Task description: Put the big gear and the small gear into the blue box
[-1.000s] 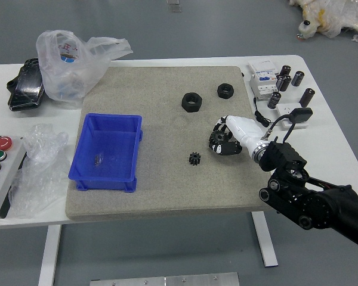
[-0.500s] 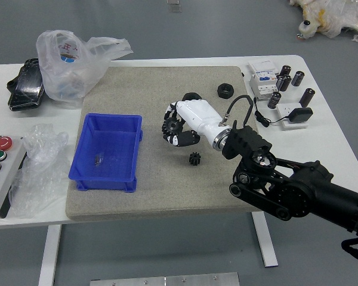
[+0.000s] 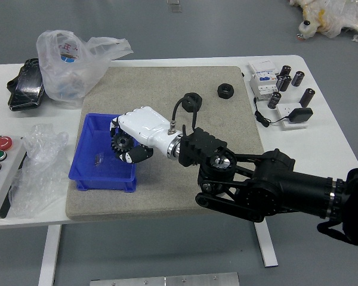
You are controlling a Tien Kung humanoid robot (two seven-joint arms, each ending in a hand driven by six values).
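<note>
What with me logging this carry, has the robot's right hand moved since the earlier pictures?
Yes, leftward: the right hand was right of the blue box, and now holds the big gear over the box's right side.

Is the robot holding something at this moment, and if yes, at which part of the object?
Yes, the right hand holds the big gear over the blue box, apparently by its toothed rim; exact contacts are unclear.

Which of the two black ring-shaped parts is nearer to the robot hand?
The left ring, partly crossed by the black cable; the other ring lies farther right and back.
</note>
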